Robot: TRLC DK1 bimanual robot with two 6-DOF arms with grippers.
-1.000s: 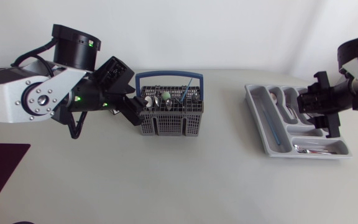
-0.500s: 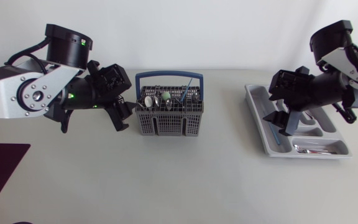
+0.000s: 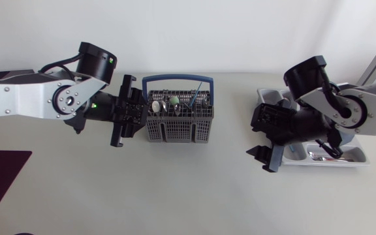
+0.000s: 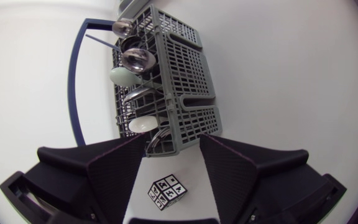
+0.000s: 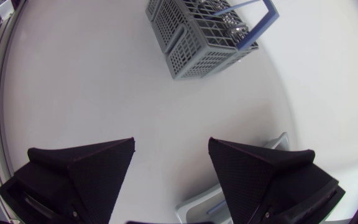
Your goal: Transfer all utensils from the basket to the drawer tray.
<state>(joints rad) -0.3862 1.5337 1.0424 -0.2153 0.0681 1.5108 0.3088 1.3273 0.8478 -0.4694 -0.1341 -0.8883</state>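
Head view: a grey plastic lattice basket (image 3: 178,124) with a blue hoop handle stands on the white table (image 3: 188,196). Upright in the basket are the utensils (image 3: 175,103): metal spoons, a pale spoon and a thin blue one. The left gripper (image 3: 130,111) lies just beside the basket, at its end on the left arm's side, fingers spread wide and holding nothing. Well apart from the basket, past its opposite end, is the grey plastic drawer tray (image 3: 356,156), with some metal cutlery in it. The right gripper (image 3: 261,140) hangs between basket and tray, close to the tray, also spread and empty.

Left wrist view: the basket (image 4: 185,81) is right ahead of the left gripper (image 4: 173,149), its near end reaching in between the wide-open fingers (image 4: 117,168). Whether they touch it cannot be told. Spoon bowls (image 4: 135,59) show along the basket's rim.

Right wrist view: the basket (image 5: 191,37) is well ahead of the right gripper (image 5: 171,152), whose fingers are far apart over bare table. A corner of the tray (image 5: 207,200) shows under the gripper, far from the basket.
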